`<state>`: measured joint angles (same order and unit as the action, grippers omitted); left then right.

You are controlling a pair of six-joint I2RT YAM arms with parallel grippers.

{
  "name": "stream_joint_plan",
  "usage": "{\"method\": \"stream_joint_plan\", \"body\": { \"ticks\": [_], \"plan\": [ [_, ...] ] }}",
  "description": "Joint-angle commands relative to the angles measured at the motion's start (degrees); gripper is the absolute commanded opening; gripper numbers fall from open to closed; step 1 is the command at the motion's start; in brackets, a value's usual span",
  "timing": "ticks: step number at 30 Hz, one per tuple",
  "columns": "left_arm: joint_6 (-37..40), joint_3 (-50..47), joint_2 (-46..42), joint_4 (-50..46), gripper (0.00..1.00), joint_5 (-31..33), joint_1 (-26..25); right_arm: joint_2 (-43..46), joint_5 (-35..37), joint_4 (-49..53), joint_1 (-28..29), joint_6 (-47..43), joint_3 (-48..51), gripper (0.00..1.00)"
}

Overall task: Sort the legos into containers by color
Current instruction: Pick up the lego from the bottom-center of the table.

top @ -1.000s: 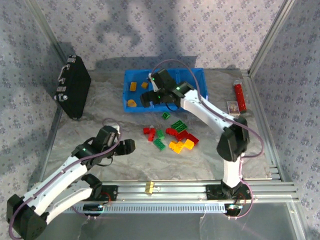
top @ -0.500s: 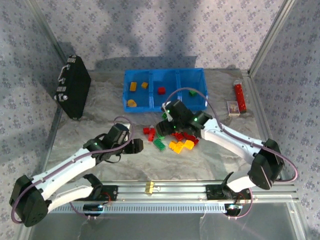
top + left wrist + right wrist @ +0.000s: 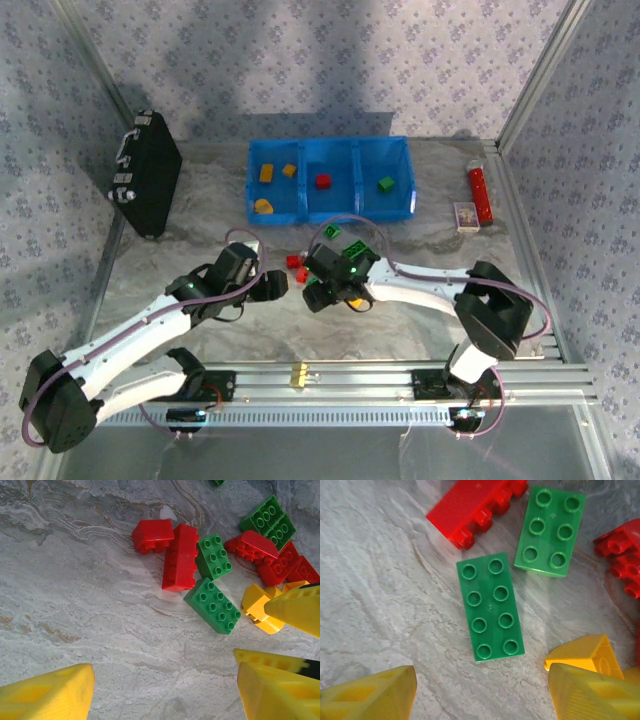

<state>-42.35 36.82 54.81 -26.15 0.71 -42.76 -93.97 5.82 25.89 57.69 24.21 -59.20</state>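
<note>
The blue tray (image 3: 330, 212) holds three yellow-orange bricks in its left compartment, one red brick (image 3: 322, 181) in the middle one and one green brick (image 3: 386, 184) in the right one. The loose legos lie in a pile in front of it. My right gripper (image 3: 482, 695) (image 3: 322, 292) hangs open just short of a green eight-stud brick (image 3: 490, 611), with a yellow brick (image 3: 585, 655) by its right finger. My left gripper (image 3: 165, 690) (image 3: 275, 286) is open over bare table, short of the same green brick (image 3: 213, 605) and a long red brick (image 3: 179, 557).
A black case (image 3: 145, 175) stands at the left wall. A red tube (image 3: 481, 195) and a small white box (image 3: 465, 215) lie at the right. The right arm's yellow fingers (image 3: 295, 605) reach into the left wrist view. A metal rail (image 3: 400, 378) runs along the near edge.
My right gripper has swung from the tray back down to the lego pile. My left gripper has moved right, closer to the pile.
</note>
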Motion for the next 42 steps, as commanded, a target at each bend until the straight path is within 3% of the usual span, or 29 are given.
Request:
{"method": "stream_joint_plan", "body": {
  "ticks": [1, 15, 22, 27, 36, 42],
  "plan": [
    [-0.30, 0.87, -1.24, -0.06, 0.76, 0.78, 0.42, -3.40, 1.32, -0.13, 0.32, 0.51, -2.41, 0.71],
    [-0.28, -1.03, -4.86, -1.88, 0.76, 1.06, 1.46, -12.79, 0.94, 0.02, 0.36, 0.38, -8.46, 0.63],
    [-0.28, -1.81, -5.94, -1.67, 0.76, 0.84, 1.91, -13.78, 2.98, 1.40, 1.16, 0.75, -8.42, 0.50],
    [-0.06, -1.57, -5.87, -1.62, 0.76, 0.70, 2.03, -12.98, 4.85, 3.21, 2.03, 0.58, -8.65, 0.34],
    [0.10, -1.23, -5.80, -1.58, 0.75, 0.52, 2.09, 0.59, 6.70, 6.66, 1.08, 0.23, -8.07, 0.30],
    [1.89, 0.03, -4.01, -1.79, 0.75, 0.20, 1.25, 11.57, 6.84, 9.85, -8.09, -1.13, -6.67, 0.31]
  ]
}}
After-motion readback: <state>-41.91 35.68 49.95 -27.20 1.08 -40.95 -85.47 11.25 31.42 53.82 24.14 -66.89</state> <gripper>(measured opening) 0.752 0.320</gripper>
